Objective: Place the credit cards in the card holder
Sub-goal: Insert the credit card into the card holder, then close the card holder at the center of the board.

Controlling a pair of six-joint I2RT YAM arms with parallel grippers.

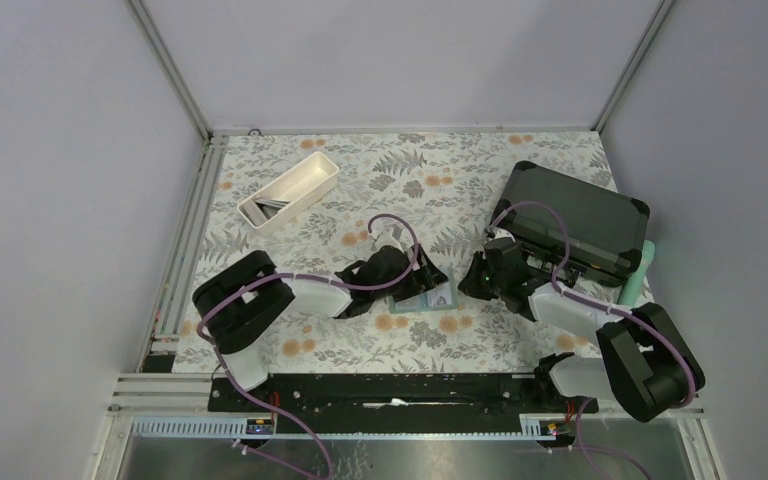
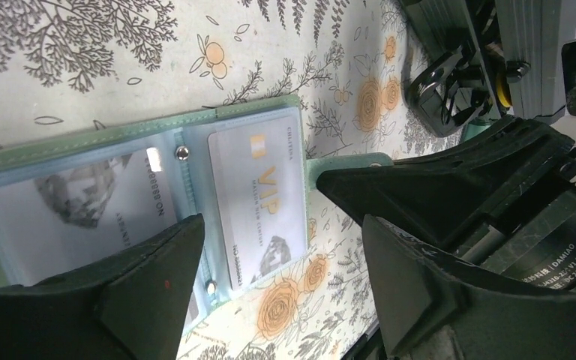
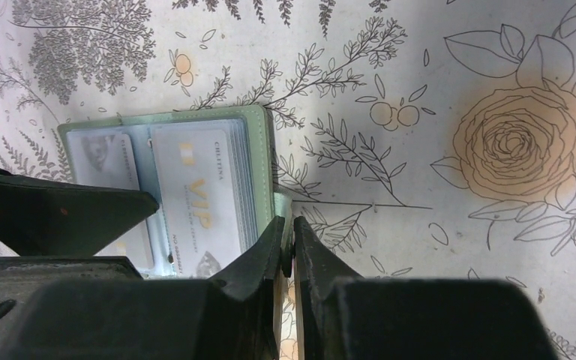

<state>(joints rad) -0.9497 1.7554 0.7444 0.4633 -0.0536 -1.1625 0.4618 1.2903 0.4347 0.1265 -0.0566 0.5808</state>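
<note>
Sage-green holder lies open at mid-table, between left pincer and right pincer; spare cards sit in the white tray, well apart at far left.

Left wrist: the left pincer is spread wide just over the pockets, with a VIP card seated inside. I judge this card placed; next I must lift clear and fetch another.

Right wrist: the right pincer is pressed together on the holder's flap, steadying it.

Left arm: folded, reaching right, low over the surface. My left pincer: jaws spread wide, gripping nothing. Right arm: stretched left. My right pincer: jaws pressed together on the card holder tab.
</note>
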